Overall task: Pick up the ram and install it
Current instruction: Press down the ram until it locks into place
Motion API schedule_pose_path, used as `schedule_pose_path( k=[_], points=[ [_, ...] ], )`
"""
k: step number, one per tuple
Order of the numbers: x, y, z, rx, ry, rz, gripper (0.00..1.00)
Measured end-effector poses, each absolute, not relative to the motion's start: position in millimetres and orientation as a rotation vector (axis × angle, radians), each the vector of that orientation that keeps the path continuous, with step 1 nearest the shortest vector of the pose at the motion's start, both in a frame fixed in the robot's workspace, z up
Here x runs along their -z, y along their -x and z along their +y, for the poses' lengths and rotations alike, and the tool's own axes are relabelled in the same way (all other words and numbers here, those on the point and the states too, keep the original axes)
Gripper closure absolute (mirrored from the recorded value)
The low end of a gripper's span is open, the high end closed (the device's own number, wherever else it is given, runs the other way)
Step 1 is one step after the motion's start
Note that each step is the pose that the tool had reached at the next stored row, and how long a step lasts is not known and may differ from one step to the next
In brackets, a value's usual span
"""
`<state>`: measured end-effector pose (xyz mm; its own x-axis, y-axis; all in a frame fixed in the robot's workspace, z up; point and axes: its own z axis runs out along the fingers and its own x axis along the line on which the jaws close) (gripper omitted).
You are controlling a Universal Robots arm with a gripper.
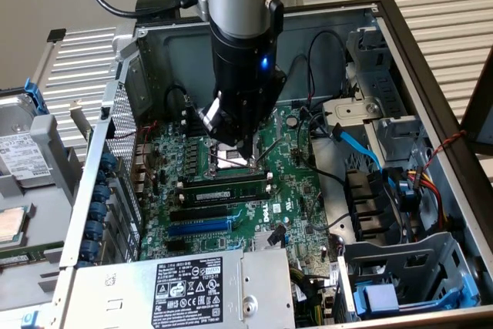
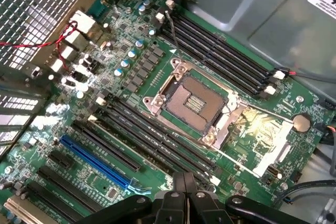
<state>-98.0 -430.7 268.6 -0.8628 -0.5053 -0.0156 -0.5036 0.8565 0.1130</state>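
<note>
The gripper [image 1: 248, 150] hangs from the arm above the middle of the motherboard [image 1: 296, 190], its jaws drawn fully together with nothing between them. In the wrist view the closed gripper [image 2: 185, 182] shows its dark fingers [image 2: 185, 184] pressed against each other, pointing over the row of empty memory slots [image 2: 142, 129] that run beside the open CPU socket [image 2: 191, 100]. That socket sits directly under the jaws in the exterior view, its metal frame bright and its retention lever swung out.

The ram [image 1: 226, 189] lies just in front of the gripper, toward the power supply: a long green stick with dark chips, standing on edge in a slot of the motherboard, apart from the jaws. Whether it is fully seated cannot be told. Next to it, farther from the gripper, come a black expansion slot and then the blue expansion slot [image 1: 199, 228], which in the wrist view [image 2: 94, 162] runs diagonally near the perforated case wall.

On the far side of the socket another bank of black memory slots [image 2: 226, 51] stands empty. A coin cell battery [image 2: 301, 123] sits near the board's edge. The grey power supply [image 1: 254, 292] with its black label covers the near edge of the open computer case [image 1: 400, 28], and a blue data cable [image 1: 362, 148] curves past the drive cage at the exterior view's right.
</note>
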Motion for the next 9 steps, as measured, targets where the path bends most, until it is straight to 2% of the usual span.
schedule_pose_path(
  k=[9],
  points=[
    [-266.8, 98.0, -430.7, 0.179, -0.57, -3.079, 0.89]
  ],
)
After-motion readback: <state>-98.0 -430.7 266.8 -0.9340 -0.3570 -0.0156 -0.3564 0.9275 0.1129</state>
